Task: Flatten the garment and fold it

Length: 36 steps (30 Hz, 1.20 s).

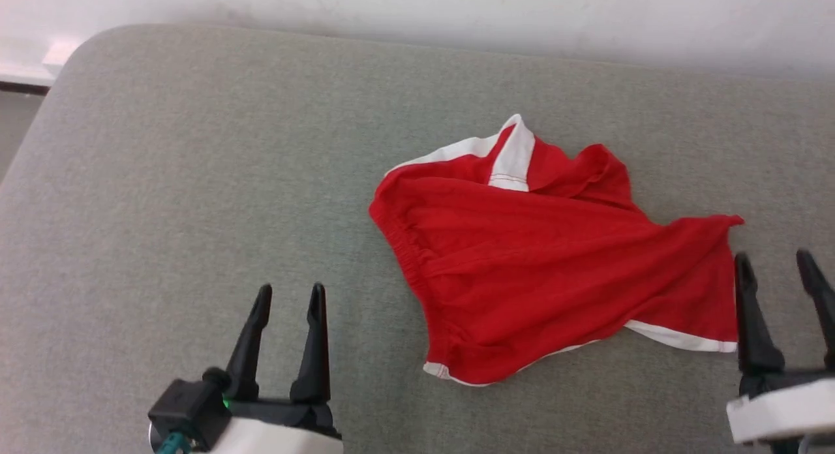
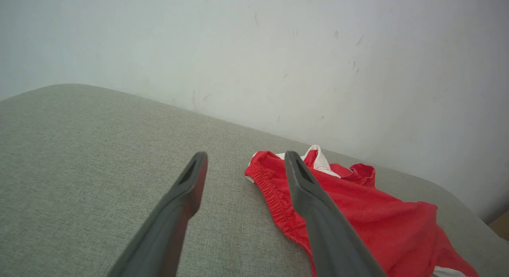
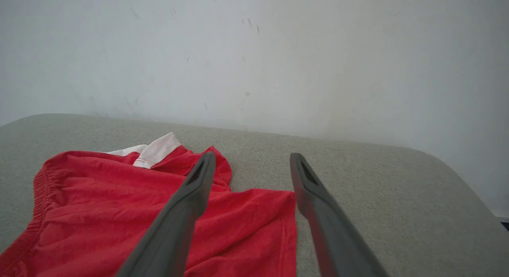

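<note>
Found the garment [image 1: 554,278] lying rumpled on the grey, coarse-woven surface [image 1: 196,147], right of centre, near the scuffed white wall [image 1: 456,10]. Noted soft red cloth in a rough triangle, with a gathered elastic waistband at its left, a white stripe at the far edge and white trim along the near hem. Saw the left pincer [image 1: 290,287] spread wide and empty, apart from the cloth, and the right pincer [image 1: 773,257] likewise wide and empty, just beside the right hem.

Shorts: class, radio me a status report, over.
Left claw open, empty. Right claw open, empty. Shorts rumpled, unfolded, on grey cushion. No obstacle seen.
</note>
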{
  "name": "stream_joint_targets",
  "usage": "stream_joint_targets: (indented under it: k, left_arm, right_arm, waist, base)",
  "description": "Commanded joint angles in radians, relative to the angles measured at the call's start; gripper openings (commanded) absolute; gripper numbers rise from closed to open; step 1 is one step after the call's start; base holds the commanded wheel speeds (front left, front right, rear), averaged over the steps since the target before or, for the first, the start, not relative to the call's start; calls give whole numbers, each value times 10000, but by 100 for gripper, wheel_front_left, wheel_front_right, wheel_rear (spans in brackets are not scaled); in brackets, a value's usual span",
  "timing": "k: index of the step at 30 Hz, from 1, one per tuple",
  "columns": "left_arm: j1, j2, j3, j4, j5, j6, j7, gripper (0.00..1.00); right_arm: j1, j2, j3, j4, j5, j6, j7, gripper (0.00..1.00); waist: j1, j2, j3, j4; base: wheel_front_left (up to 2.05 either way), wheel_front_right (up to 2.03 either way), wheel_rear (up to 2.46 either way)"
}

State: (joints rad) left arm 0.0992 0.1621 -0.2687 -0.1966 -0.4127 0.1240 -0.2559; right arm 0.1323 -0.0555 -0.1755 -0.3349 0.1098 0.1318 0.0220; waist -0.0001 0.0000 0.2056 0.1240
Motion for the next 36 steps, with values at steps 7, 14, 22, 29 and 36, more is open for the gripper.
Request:
stream_joint_targets:
  k: [7, 14, 22, 29, 36]
  left_arm:
    - [288, 219, -273, 66, 368, -58, 183, 100]
    - [-510, 604, -1174, 104, 509, -534, 2228, 100]
    - [-1265, 575, -1491, 941, 66, -497, 4478, 100]
    - [-1585, 425, -1716, 1327, -164, -538, 5155, 100]
    - [-1592, 365, -1851, 1694, -382, -376, 5907, 100]
  right_arm:
    - [561, 48, 19, 180, 695, -11, -461, 100]
    - [449, 51, -65, 219, 751, -11, -403, 100]
    - [322, 52, 195, 373, 914, -11, -321, 100]
    - [153, 52, 312, 580, 961, -11, -351, 100]
    - [40, 52, 325, 719, 1022, -11, -356, 100]
  waist:
    - [1, 0, -162, -674]
    - [1, 0, -165, -720]
    - [1, 0, 154, -775]
    - [1, 0, 423, -878]
    - [1, 0, 600, -968]
  base:
    - [0, 0, 0]
    - [0, 0, 0]
    - [0, 0, 0]
    - [0, 0, 0]
    - [0, 0, 0]
